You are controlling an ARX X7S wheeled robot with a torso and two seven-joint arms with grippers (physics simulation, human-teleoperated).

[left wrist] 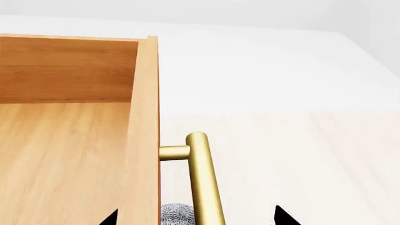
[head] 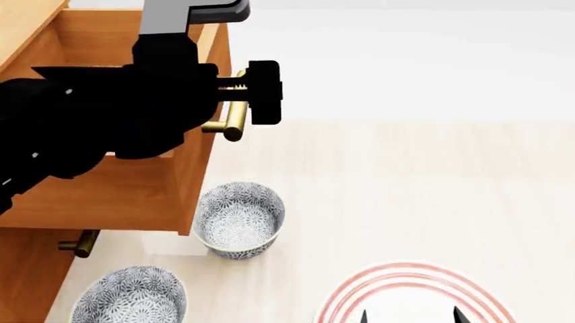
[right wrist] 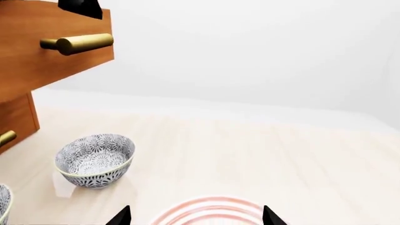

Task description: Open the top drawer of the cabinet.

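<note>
We see the top drawer pulled well out of the cabinet, our left gripper with jaws spread around its brass handle; our right gripper hangs released above a red-ringed plate.

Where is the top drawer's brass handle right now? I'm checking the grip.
In the head view, upper left, the brass handle lies between the left gripper's fingers, above a patterned bowl.

Two patterned bowls, red-ringed plate, pale floor
</note>
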